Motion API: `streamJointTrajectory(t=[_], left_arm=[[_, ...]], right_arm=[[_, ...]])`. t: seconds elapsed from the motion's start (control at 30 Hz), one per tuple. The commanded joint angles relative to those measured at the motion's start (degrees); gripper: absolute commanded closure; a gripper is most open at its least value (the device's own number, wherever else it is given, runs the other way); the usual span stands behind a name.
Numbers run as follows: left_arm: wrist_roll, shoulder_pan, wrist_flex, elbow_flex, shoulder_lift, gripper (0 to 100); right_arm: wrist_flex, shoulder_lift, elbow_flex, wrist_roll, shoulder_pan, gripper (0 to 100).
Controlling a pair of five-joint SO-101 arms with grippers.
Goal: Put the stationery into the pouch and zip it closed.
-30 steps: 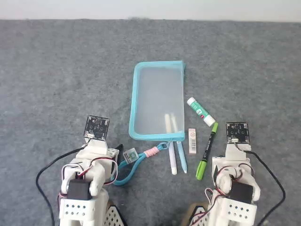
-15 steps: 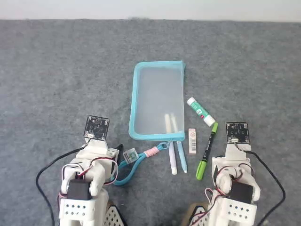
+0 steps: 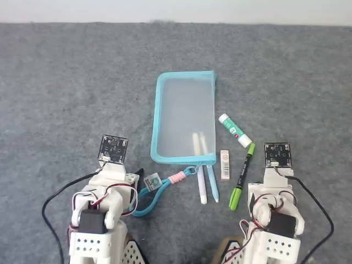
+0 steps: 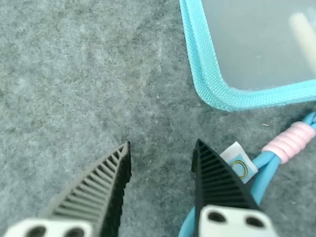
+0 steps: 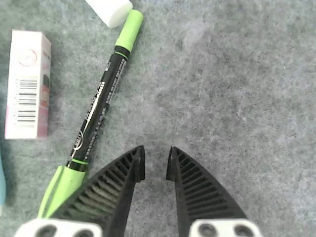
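Lying just beside one finger of the right gripper [image 5: 155, 149], the green marker [image 5: 101, 106] is looking light, stiff & smooth, so prob. rolling if nudged; pinching across mid-barrel seems best. The eraser [image 5: 28, 84] is sitting to the left of the marker. The right gripper is pointing down at the carpet [image 5: 237, 74], jaws parted only narrowly, holding nothing. The left gripper [image 4: 162, 144] is hanging low w/ jaws wide, empty. The pouch [image 4: 202, 64] corner is lying just ahead of its tips, and the strap [image 4: 291, 142] is running close beside one finger. The pouch is looking soft & floppy, its rim prob. giving the firmer hold.
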Motion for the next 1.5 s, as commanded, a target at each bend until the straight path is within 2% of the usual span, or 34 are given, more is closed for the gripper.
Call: streamJointTrajectory(t=[0.0,0.23,0.53,0.77,0.9,1.07,1.2,1.47], left_arm=[[0.9,0.3,0.1,-0.3,-0.6,81],[0.9,0.3,0.1,-0.3,-0.6,81],[0.9,0.3,0.1,-0.3,-0.6,81],[0.9,0.3,0.1,-0.3,-0.6,81],[0.9,0.2,0.1,-0.3,-0.6,81],[0.9,0.2,0.1,-0.3,-0.6,81],[0.9,0.2,0.1,-0.3,-0.6,81],[0.9,0.2,0.1,-0.3,-0.6,81]], right_arm=[[0.3,-0.9,1.1,0.7,-0.5,91.5],[0.2,-0.9,1.1,0.4,-2.9,91.1],[-0.5,-0.9,1.1,0.7,-21.4,91.1],[-19.0,-0.9,0.2,0.4,-22.5,91.5],[-19.0,-0.9,-5.8,-0.2,-22.2,91.6],[-17.2,1.0,-17.3,-4.9,-24.3,91.2],[-18.0,14.0,-24.8,-6.2,-31.3,91.6],[-21.2,51.0,-41.4,-19.7,-46.2,91.0]])
